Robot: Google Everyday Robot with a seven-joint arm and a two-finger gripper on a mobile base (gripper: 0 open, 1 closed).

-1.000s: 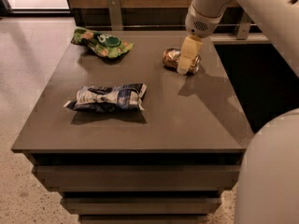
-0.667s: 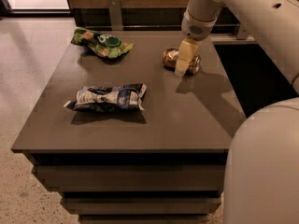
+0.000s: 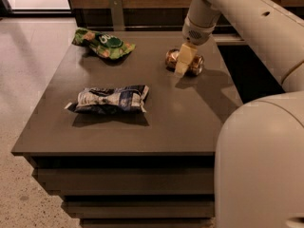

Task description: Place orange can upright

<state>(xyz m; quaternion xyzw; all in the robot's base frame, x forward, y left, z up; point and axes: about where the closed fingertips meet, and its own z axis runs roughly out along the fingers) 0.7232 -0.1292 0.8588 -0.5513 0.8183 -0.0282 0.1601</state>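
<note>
The orange can (image 3: 195,63) lies on its side at the far right of the dark table (image 3: 175,122), its length running left to right. It is shiny orange-gold with brown markings. My gripper (image 3: 183,63) hangs from the white arm straight over the can's middle, its cream fingers (image 3: 184,57) pointing down and covering part of the can. The can rests on the table.
A green snack bag (image 3: 103,43) lies at the table's far left. A blue-and-white snack bag (image 3: 110,99) lies in the left middle. My white arm and body fill the right side. A dark gap lies off the table's right edge.
My gripper has shifted slightly left and down over the can. The can and both bags have not moved.
</note>
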